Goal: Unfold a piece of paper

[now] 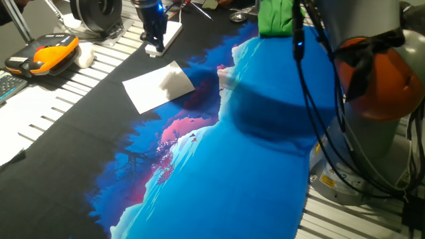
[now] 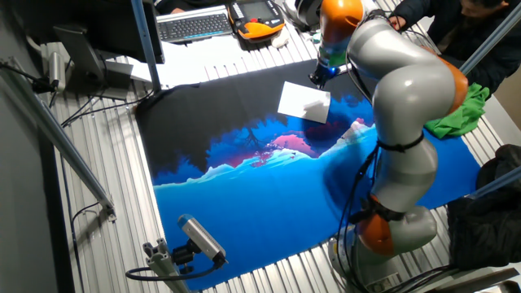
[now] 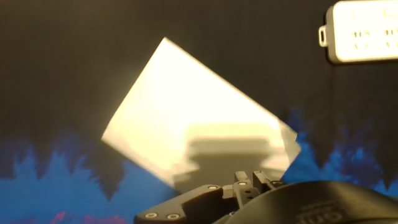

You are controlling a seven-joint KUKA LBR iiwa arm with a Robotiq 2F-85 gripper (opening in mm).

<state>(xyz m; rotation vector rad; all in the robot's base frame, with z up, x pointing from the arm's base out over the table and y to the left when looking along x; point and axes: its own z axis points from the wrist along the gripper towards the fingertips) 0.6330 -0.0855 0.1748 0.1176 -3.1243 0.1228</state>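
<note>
The gripper point(image 1: 154, 45) hangs above the far part of the table, just beyond the piece of paper point(image 1: 158, 87), and it touches nothing. Its fingers point down to the dark part of the mat. In the one fixed view it stands in front of a small white pad point(image 1: 170, 33). The jaws are shut; in both fixed views the fingertips are small and dark, and the hand view shows the black gripper at the bottom edge.

The piece of paper lies flat on the black area of the mat point(image 1: 265, 172), close to the border where the black changes into pink and blue. It is a plain white rectangle, turned at an angle to the mat's edges. In the hand view the paper point(image 3: 193, 121) fills the middle, and the shadow of the gripper falls on its lower part. In the other fixed view the paper point(image 2: 304, 102) is just beside the gripper point(image 2: 319, 79).

Further out, a green cloth point(image 1: 279, 16) lies at the far edge of the mat. An orange and black handheld device point(image 1: 46, 54) rests on the slatted table point(image 1: 73, 89) at the left, near a white mouse and a keyboard point(image 1: 30, 116).
</note>
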